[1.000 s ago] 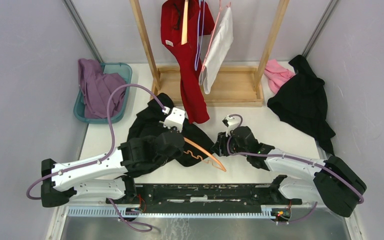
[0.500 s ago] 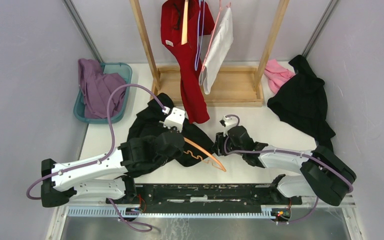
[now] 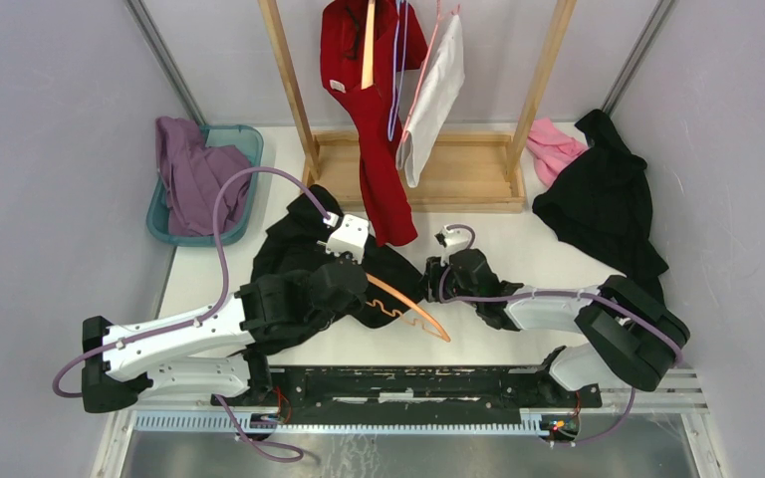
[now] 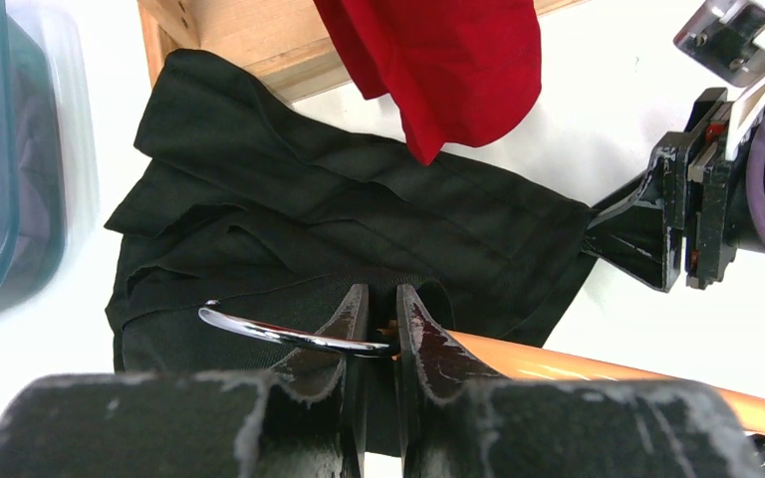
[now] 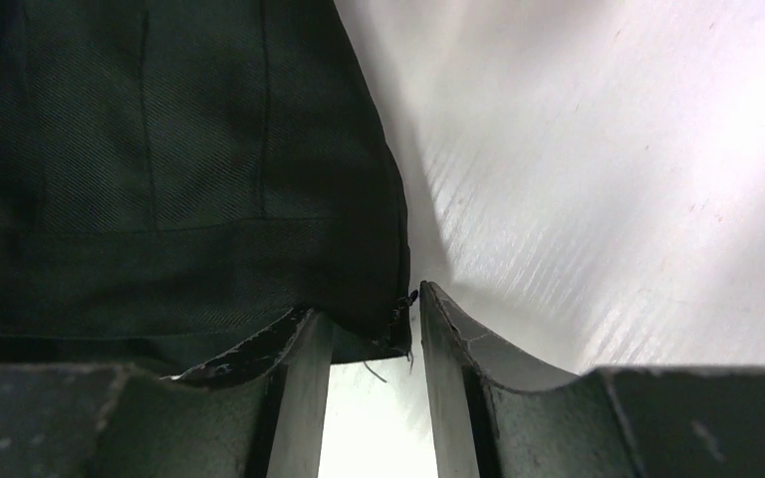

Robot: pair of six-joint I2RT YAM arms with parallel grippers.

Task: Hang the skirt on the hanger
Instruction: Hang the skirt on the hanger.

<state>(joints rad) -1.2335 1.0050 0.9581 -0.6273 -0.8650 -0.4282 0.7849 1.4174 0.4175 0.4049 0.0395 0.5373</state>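
The right arm is reaching further left than before. The black skirt (image 3: 297,244) is lying bunched on the white table (image 3: 548,261). The right gripper (image 5: 374,327) is holding its jaws apart around the skirt's corner. The left gripper (image 4: 382,321) is squeezing the orange hanger (image 3: 413,307) by its metal hook, over the skirt.

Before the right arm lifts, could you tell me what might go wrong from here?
Only the very corner of the skirt lies between the open jaws of the right gripper, so it may slip out on closing. The left gripper pinches the hanger by its thin chrome hook, so the hanger could swivel. The red garment hangs low over the skirt and might snag.
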